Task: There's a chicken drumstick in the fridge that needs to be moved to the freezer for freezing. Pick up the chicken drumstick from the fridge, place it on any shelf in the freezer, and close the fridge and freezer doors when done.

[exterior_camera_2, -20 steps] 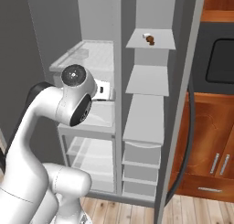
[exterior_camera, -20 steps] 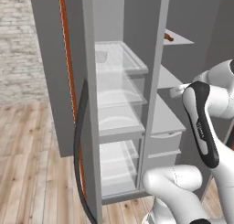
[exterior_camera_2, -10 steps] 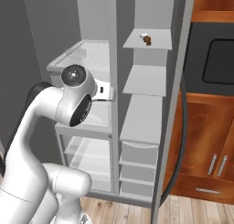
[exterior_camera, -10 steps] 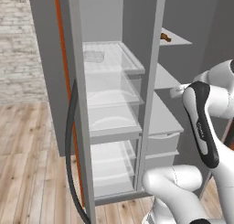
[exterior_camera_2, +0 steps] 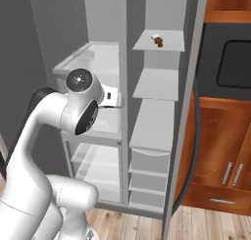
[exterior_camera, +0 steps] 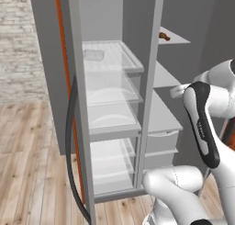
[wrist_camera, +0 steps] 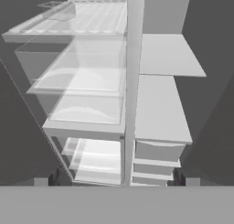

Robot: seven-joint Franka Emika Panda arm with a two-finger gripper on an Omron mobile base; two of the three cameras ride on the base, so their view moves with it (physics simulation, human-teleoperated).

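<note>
The chicken drumstick (exterior_camera: 164,36) (exterior_camera_2: 158,40), a small reddish-brown lump, lies on the top opaque shelf (exterior_camera_2: 169,44) of the freezer (exterior_camera: 160,114), the narrow right compartment. To its left is the fridge (exterior_camera: 110,104) with clear glass shelves. My gripper (wrist_camera: 116,179) is open and holds nothing. It hangs in front of the divider between the two compartments, at mid height and well below the drumstick. The fridge door (exterior_camera: 75,127) and the freezer door (exterior_camera_2: 188,116) both stand open and are seen edge-on.
Translucent drawers (wrist_camera: 93,161) fill the fridge's bottom, and grey drawers (wrist_camera: 157,152) sit low in the freezer. Wooden cabinets (exterior_camera_2: 220,151) and a dark microwave (exterior_camera_2: 234,62) stand to the right. Wood flooring (exterior_camera: 32,164) lies to the left of the unit.
Both base views have shifted slightly, so the camera moved with the base. The drumstick stays on its shelf, and the arm holds its pose with the gripper still open.
</note>
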